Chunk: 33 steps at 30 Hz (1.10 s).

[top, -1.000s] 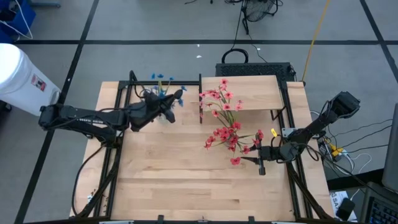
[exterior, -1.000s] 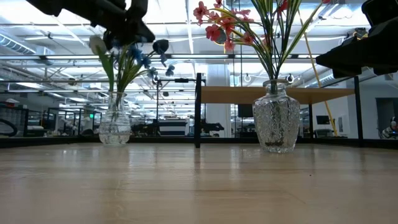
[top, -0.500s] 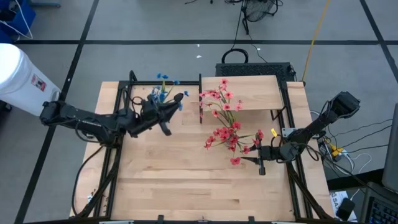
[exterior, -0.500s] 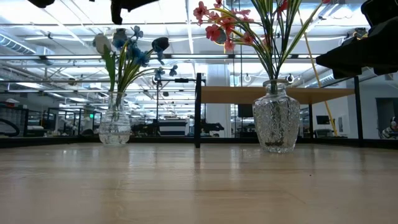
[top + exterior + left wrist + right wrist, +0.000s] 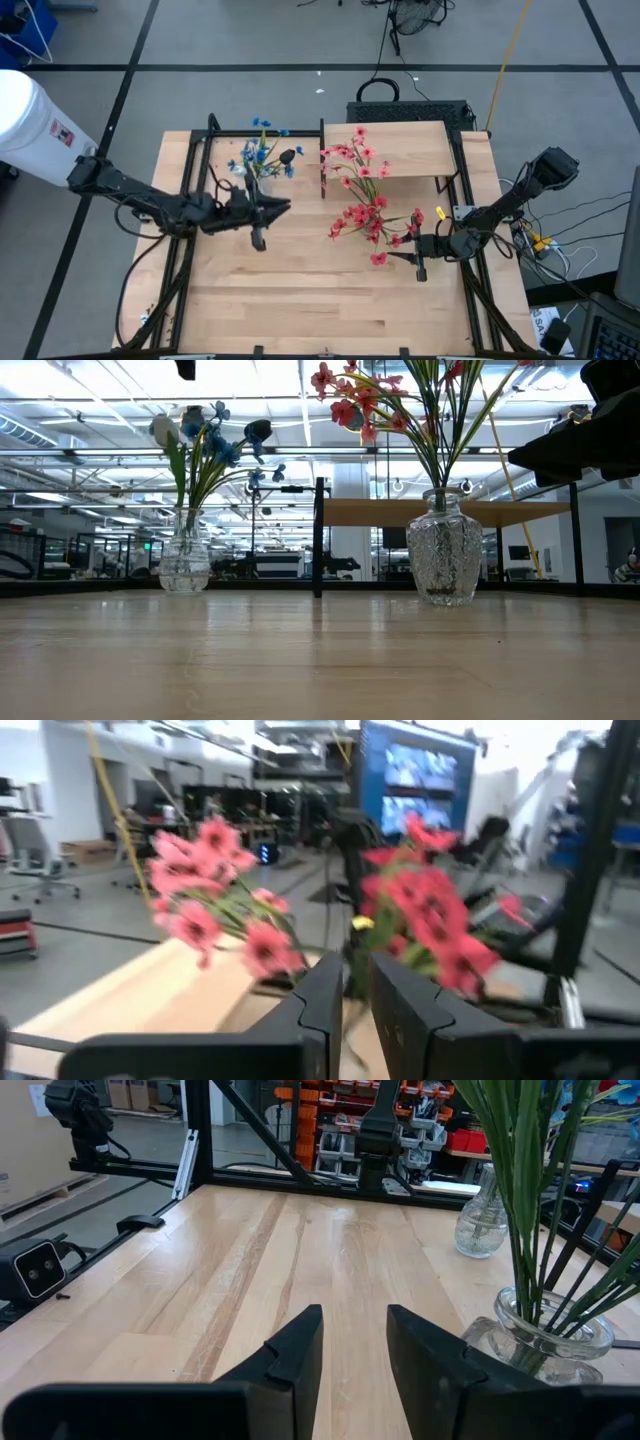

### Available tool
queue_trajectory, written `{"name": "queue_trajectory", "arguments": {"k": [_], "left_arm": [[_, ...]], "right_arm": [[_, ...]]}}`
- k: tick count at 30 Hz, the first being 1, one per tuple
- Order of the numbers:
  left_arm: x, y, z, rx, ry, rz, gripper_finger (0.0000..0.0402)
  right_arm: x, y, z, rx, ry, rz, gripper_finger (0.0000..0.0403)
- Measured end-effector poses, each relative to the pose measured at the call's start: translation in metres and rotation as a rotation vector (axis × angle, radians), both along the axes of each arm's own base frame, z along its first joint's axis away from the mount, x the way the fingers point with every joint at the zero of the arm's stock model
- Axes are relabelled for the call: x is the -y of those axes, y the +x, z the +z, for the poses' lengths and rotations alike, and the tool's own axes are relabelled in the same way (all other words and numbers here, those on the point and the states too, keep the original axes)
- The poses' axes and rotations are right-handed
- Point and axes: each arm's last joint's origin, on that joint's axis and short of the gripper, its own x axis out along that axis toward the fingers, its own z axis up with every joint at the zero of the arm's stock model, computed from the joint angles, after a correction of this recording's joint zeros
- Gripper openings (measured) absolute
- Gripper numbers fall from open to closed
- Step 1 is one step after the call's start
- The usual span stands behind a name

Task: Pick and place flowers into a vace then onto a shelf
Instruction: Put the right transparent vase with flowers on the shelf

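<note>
The blue-petalled bunch (image 5: 262, 155) with one white bud (image 5: 163, 428) stands by its stalks in a small glass vase (image 5: 185, 563) near the far edge. The red-pink sprays (image 5: 368, 205) stand in a larger cut-glass vase (image 5: 445, 550), also seen in the right wrist view (image 5: 545, 1335). My left gripper (image 5: 282, 208) hangs over the table on the near side of the blue bunch, pointing toward the red flowers (image 5: 230, 910), narrowly open (image 5: 355, 985) and holding nothing. My right gripper (image 5: 400, 256) waits low beside the larger vase, open (image 5: 355, 1330). The shelf (image 5: 400, 148) stands at the far edge.
The shelf's thin dark upright panel (image 5: 323, 160) stands between the two vases. A black frame rail (image 5: 190, 190) runs along the table's left side and another (image 5: 470, 270) along its right. Bare tabletop (image 5: 300, 290) spreads toward the near edge.
My left gripper has come away from the tops of the blue flowers, rising and drawing back toward the table's near edge. The blue bunch stays standing in its small vase, and its blossoms have spread out a little.
</note>
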Motion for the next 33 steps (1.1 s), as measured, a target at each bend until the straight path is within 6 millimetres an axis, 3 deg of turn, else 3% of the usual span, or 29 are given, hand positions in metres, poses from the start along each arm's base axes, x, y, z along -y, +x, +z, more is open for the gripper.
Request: {"name": "queue_trajectory", "arguments": {"k": [5, 14, 33], "left_arm": [[0.015, 0.007, -0.013, -0.06, 0.021, -0.048, 0.0058], [0.023, 0.028, -0.038, -0.128, 0.033, -0.053, 0.0058], [0.017, 0.034, -0.038, -0.077, -0.024, -0.019, 0.0058]], "right_arm": [[0.0, 0.0, 0.0, 0.0, 0.001, 0.0, 0.0105], [0.0, 0.0, 0.0, 0.0, 0.004, 0.0, 0.0105], [0.0, 0.0, -0.001, -0.014, 0.029, -0.002, 0.0105]]}}
